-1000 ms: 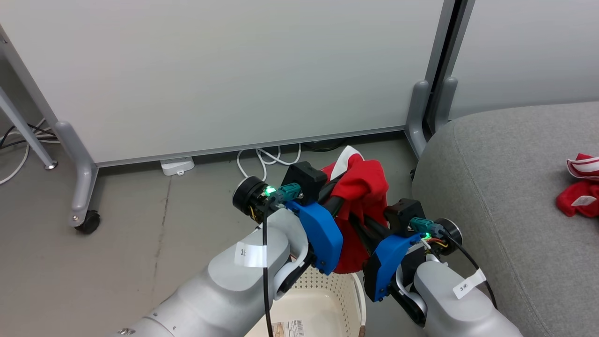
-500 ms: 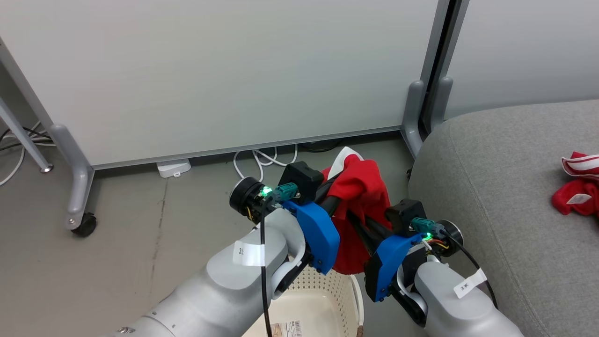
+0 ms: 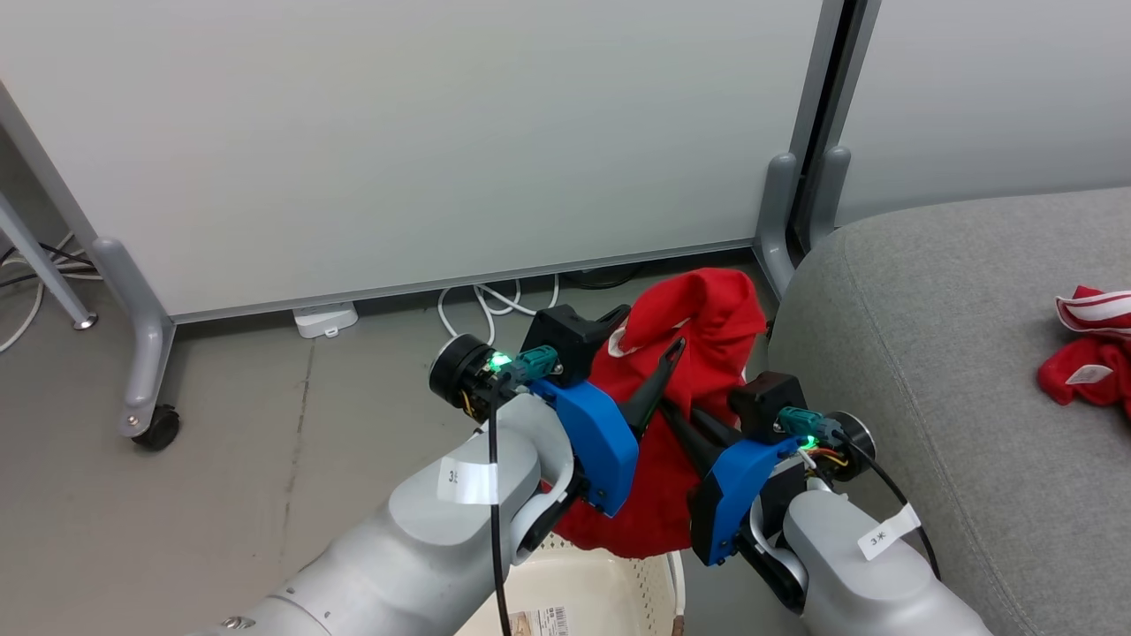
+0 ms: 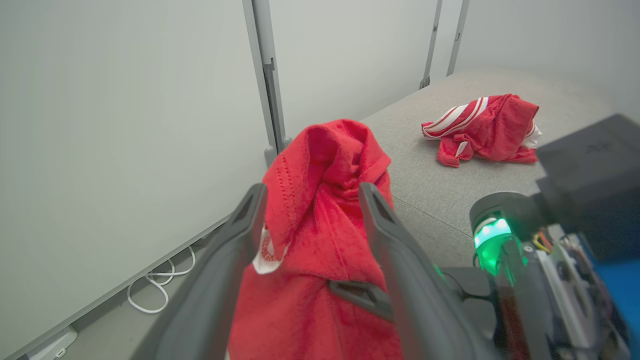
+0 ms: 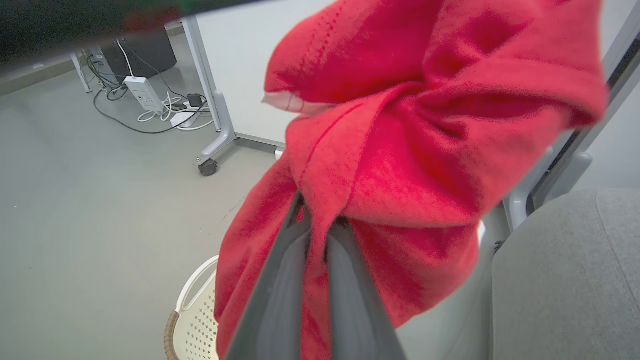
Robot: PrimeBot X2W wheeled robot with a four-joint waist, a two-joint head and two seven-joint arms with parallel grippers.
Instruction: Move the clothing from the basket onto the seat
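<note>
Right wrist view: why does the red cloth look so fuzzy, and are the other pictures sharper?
Right wrist view: the red garment hangs close to the lens, so it looks soft and grainy, while the floor cables behind look clearer. Left wrist view: the same garment is crisp, but the blue casing at the right edge smears. Head view: even, soft light, sharp throughout, no glare.

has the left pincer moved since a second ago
Yes. The left pincer has spread its fingers apart, letting go of the red garment; judged against the white floor cable behind it, the pincer itself has barely shifted.
</note>
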